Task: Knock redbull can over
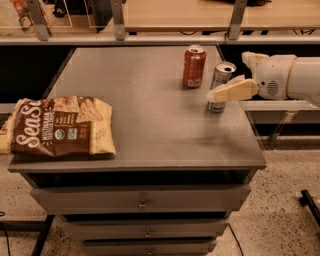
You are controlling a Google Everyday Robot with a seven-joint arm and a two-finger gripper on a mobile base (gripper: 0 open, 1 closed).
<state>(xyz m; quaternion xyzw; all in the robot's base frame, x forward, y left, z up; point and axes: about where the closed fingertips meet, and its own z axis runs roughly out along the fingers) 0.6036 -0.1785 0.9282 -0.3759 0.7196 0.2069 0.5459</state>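
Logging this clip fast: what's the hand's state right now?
Hand: open; it lies across the front of the redbull can, near the right edge of the table.

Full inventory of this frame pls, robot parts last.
redbull can: 1, silver-blue, standing near the cabinet top's right edge
soda can: 1, orange-red, standing just left of and behind the redbull can
chip bag: 1, brown and cream, lying flat at the top's front left
cabinet: 1, grey, centre of view, holds all three items
drawers: 3 visible, grey, stacked below the top
shelf: 1, tan, behind the cabinet
floor: speckled, light, around the cabinet
gripper: 1, cream, reaching in from the right, crossing in front of the redbull can's lower half
arm: 1, white, right edge of view
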